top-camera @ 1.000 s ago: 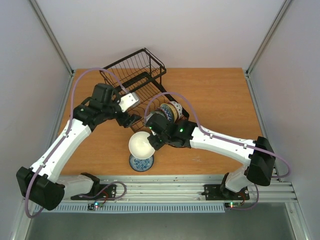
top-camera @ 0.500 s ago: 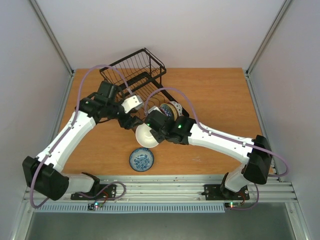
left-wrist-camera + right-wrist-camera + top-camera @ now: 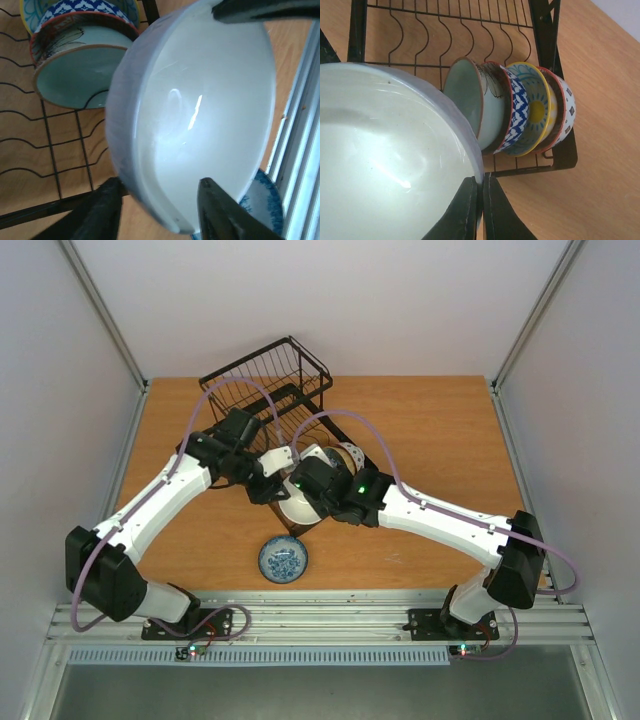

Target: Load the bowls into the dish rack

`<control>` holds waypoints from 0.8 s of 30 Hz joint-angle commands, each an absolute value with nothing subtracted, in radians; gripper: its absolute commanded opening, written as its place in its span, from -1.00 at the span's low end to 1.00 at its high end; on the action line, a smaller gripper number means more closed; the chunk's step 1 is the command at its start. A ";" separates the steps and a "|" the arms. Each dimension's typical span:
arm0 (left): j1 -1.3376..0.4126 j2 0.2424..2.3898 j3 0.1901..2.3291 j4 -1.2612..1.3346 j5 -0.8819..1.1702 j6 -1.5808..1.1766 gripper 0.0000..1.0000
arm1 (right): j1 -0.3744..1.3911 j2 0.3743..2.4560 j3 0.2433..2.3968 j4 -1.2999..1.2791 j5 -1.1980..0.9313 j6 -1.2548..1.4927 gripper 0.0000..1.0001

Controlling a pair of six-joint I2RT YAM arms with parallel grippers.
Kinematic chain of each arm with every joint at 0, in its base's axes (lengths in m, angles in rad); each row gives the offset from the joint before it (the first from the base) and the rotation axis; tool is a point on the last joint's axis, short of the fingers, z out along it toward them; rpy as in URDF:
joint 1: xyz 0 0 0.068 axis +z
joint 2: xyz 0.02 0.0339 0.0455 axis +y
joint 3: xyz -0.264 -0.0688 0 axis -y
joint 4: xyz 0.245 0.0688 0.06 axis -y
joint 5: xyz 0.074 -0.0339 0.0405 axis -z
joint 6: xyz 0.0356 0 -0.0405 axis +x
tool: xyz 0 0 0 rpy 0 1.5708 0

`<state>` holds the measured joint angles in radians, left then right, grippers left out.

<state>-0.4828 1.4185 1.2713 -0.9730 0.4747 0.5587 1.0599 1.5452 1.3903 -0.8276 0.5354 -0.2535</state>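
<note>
My right gripper [image 3: 481,186] is shut on the rim of a pale mint bowl [image 3: 385,165] and holds it tilted just in front of the black wire dish rack [image 3: 547,30]. In the top view the right gripper [image 3: 303,498] and the bowl [image 3: 290,514] are at the rack's near end. My left gripper [image 3: 159,184] is open, with one finger on each side of the same bowl's [image 3: 200,110] rim; it also shows in the top view [image 3: 267,483]. Several bowls stand on edge in the rack's slots [image 3: 520,112]. A blue-and-white bowl [image 3: 283,560] lies on the table.
The rack's raised wire basket [image 3: 270,375] is at the back left. The metal rail [image 3: 330,615] runs along the table's near edge, just beyond the blue-and-white bowl. The right arm's link [image 3: 440,520] stretches across the near right of the table.
My right gripper has lifted the pale bowl off the blue-and-white bowl and carried it back toward the rack. My left gripper has swung right to the bowl's rim.
</note>
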 commanded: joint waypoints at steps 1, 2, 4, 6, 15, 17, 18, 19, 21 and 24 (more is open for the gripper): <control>-0.514 1.431 1.308 -0.972 0.465 0.586 -0.27 | 1.066 1.508 1.426 -0.763 0.550 -0.269 -0.97; -0.515 1.433 1.308 -0.972 0.461 0.584 -0.31 | 1.066 1.502 1.423 -0.761 0.546 -0.268 -0.97; -0.517 1.437 1.309 -0.970 0.454 0.579 -0.33 | 1.068 1.493 1.419 -0.756 0.532 -0.264 -0.97; -0.518 1.441 1.310 -0.965 0.446 0.575 -0.32 | 1.070 1.485 1.415 -0.750 0.521 -0.261 -0.97; -0.523 1.453 1.310 -0.947 0.406 0.553 0.11 | 1.086 1.480 1.415 -0.752 0.517 -0.259 -0.97; -0.525 1.456 1.310 -0.945 0.402 0.551 0.12 | 1.088 1.480 1.416 -0.752 0.515 -0.259 -0.97; -0.525 1.458 1.310 -0.946 0.402 0.551 0.07 | 1.089 1.479 1.416 -0.752 0.516 -0.259 -0.97; -0.526 1.459 1.310 -0.947 0.402 0.551 -0.08 | 1.091 1.479 1.416 -0.751 0.516 -0.258 -0.97; -0.528 1.459 1.311 -0.948 0.402 0.554 -0.67 | 1.092 1.478 1.414 -0.749 0.516 -0.258 -0.97; -0.528 1.461 1.311 -0.948 0.404 0.555 -0.99 | 1.094 1.474 1.410 -0.747 0.523 -0.257 -0.97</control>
